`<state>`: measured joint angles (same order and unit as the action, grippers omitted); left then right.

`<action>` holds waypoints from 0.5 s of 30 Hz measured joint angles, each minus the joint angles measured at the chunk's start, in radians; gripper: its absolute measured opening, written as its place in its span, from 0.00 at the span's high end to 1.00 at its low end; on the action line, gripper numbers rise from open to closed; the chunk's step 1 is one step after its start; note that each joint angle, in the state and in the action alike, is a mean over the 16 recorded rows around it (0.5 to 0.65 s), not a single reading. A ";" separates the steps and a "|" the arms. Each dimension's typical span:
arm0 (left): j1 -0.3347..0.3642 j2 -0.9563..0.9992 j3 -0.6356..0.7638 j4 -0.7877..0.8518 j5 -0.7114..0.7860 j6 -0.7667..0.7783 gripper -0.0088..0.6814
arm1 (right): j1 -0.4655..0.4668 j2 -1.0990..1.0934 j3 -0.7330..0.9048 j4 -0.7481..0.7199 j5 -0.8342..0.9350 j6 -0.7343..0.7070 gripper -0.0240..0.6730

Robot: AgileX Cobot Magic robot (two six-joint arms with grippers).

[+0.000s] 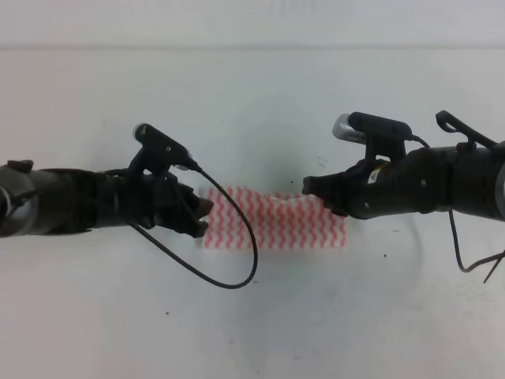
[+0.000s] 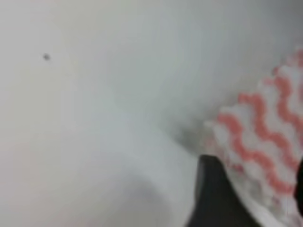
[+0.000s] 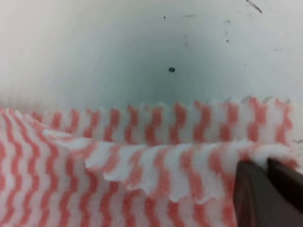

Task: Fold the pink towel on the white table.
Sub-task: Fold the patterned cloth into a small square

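Left of centre, overhead view: my left gripper point(image 1: 201, 217), arm level, jaws at the left edge of the towel point(image 1: 276, 221).
Centre: towel on the table point(image 1: 252, 332), partly doubled.
Right of centre: my right gripper point(image 1: 312, 188), arm level, pinching the upper right edge.
Handling: I judge both ends should travel together, keeping the fold line straight and edges aligned.

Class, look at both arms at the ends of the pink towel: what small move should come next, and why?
Probably the left tool lifts back away from the towel while the right tool stays. The right tool seems to pinch the pink towel, whose far edge already curls up; the left tool sits at the other end.
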<state>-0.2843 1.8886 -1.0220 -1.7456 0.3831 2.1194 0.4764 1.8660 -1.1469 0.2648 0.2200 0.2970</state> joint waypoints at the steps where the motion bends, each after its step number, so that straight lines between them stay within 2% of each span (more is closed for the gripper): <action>1: 0.000 -0.010 -0.001 -0.001 0.001 -0.002 0.50 | 0.000 -0.001 0.000 0.000 0.000 -0.001 0.99; 4: 0.000 -0.045 -0.003 -0.005 0.013 -0.012 0.42 | 0.000 -0.001 0.000 0.000 0.001 -0.005 0.99; 8: 0.000 -0.087 -0.006 -0.006 0.042 -0.034 0.41 | 0.000 -0.001 0.000 -0.001 0.002 -0.007 0.99; 15: 0.000 -0.102 -0.008 -0.006 0.118 -0.074 0.61 | 0.000 0.001 0.000 -0.001 0.003 -0.009 0.99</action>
<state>-0.2843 1.7867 -1.0304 -1.7519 0.5013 2.0459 0.4765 1.8667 -1.1470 0.2640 0.2227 0.2881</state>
